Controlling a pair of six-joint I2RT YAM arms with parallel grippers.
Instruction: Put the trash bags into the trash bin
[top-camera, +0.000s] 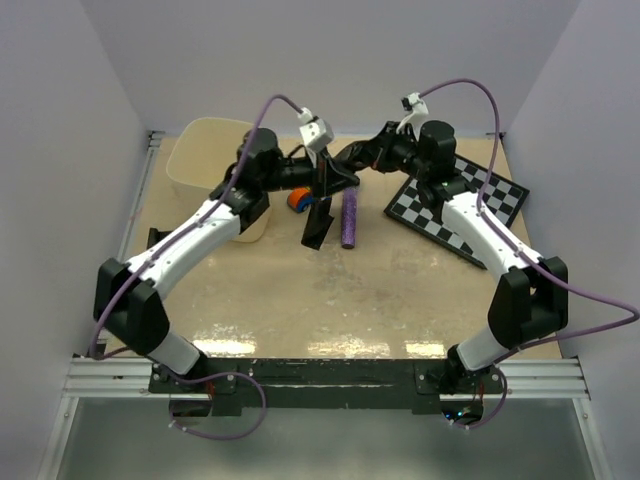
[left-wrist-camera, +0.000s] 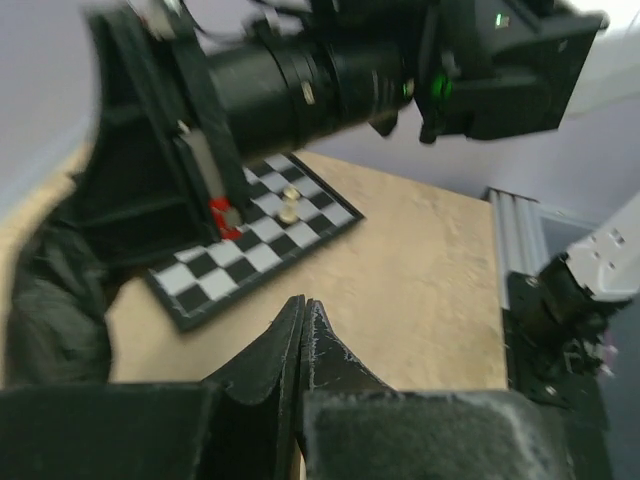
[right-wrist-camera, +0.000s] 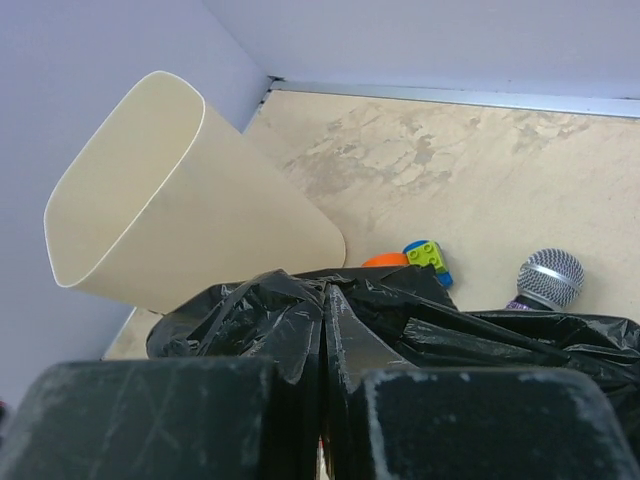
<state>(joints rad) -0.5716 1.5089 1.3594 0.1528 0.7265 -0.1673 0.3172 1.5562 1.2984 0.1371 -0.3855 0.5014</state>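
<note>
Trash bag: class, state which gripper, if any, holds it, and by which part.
The right gripper pinches a bunched fold of the trash bag. The left gripper looks shut on nothing.

Pale lilac walls (top-camera: 330, 60) enclose a mottled beige surface (top-camera: 330, 300), glossy with glare near its aluminium front rail (top-camera: 545, 378).

You find the trash bin (top-camera: 190, 140) at the table's (top-camera: 330, 300) back left corner. To its right, near the middle, is the trash bag (top-camera: 318, 225), with the small toy (top-camera: 297, 200) between bin and bag. The cylinder (top-camera: 349, 222) lies just right of the bag. The board (top-camera: 505, 195) lies further right, towards the back.
</note>
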